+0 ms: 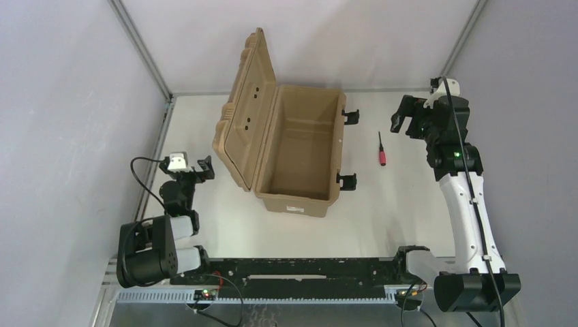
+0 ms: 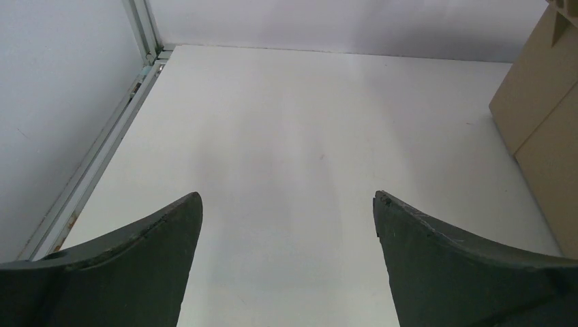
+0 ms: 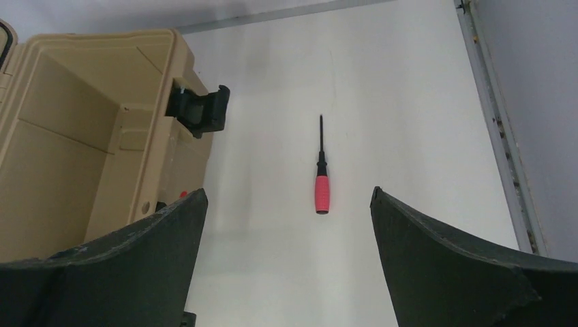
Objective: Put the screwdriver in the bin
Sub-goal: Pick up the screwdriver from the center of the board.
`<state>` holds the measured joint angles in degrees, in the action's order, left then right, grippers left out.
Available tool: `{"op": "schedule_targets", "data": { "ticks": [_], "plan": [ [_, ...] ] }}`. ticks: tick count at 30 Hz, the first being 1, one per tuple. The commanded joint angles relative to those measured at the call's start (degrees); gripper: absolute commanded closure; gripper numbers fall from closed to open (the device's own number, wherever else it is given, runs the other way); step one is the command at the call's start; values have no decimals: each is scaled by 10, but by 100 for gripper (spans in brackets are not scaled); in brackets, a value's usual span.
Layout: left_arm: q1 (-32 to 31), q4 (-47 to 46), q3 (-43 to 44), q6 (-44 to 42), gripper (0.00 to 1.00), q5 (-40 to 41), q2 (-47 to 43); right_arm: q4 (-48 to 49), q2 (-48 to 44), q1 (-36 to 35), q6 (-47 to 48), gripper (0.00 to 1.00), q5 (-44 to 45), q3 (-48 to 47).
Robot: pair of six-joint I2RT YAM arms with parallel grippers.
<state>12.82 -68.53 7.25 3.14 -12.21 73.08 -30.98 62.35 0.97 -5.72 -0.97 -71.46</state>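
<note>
The screwdriver [image 1: 382, 151], with a red handle and a thin black shaft, lies flat on the white table to the right of the bin [image 1: 300, 204], apart from it. The bin is a tan case standing with its ribbed lid up and its inside empty. My right gripper [image 1: 407, 122] is open and empty, held above the table just right of and beyond the screwdriver. In the right wrist view the screwdriver [image 3: 322, 184] lies ahead between the open fingers of the right gripper [image 3: 287, 194], with the bin [image 3: 82, 122] at left. My left gripper [image 1: 186, 170] is open and empty, left of the bin.
Two black latches [image 1: 347, 182] stick out of the bin's right side toward the screwdriver. A metal rail [image 1: 153, 157] runs along the table's left edge. In the left wrist view the left gripper [image 2: 287, 197] faces bare table, with the bin's lid [image 2: 545, 116] at right. Grey walls surround the table.
</note>
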Motion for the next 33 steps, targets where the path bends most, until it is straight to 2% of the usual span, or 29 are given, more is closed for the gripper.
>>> {"op": "schedule_targets", "data": {
  "ticks": [1, 18, 24, 33],
  "plan": [
    [0, -29, -9, 6, 0, 0, -1, 27, -17, -3, -2, 2, -16, -3],
    [-1, -28, -9, 6, 0, 0, -1, 83, -33, -4, -4, 0, 1, -8],
    [-1, -29, -8, 6, 0, 0, -1, 36, 16, -4, 10, 1, 5, -81],
    [-1, -28, -9, 6, 0, 0, -1, -75, 142, -4, 23, 3, -1, -250]
  ]
}}
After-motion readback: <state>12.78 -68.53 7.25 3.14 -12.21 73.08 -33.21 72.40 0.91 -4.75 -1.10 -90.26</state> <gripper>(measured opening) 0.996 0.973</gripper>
